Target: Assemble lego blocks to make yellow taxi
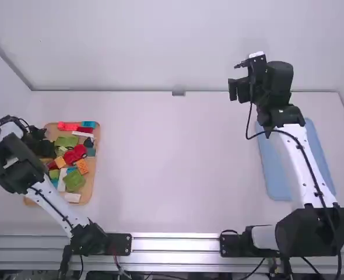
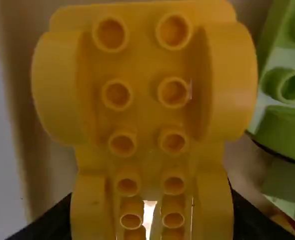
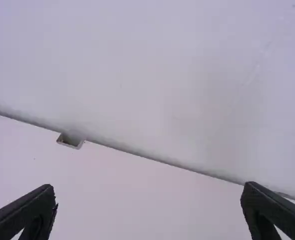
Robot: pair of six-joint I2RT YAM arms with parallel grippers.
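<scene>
The left claw (image 1: 44, 146), over the left side of the tan tray (image 1: 96, 175), grips a studded yellow plastic block (image 2: 145, 75) that partly hides its fingers. White counter (image 1: 178, 163) stretches across to the right claw (image 1: 233, 90), spread wide near the back edge.

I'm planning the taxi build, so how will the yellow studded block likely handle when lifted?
The yellow studded block will probably stay stiff, as it looks like moulded plastic with a firm outline. It may be light for its size, since its studs look hollow. Its smooth, curved side parts might slip if gripped off-centre.
</scene>
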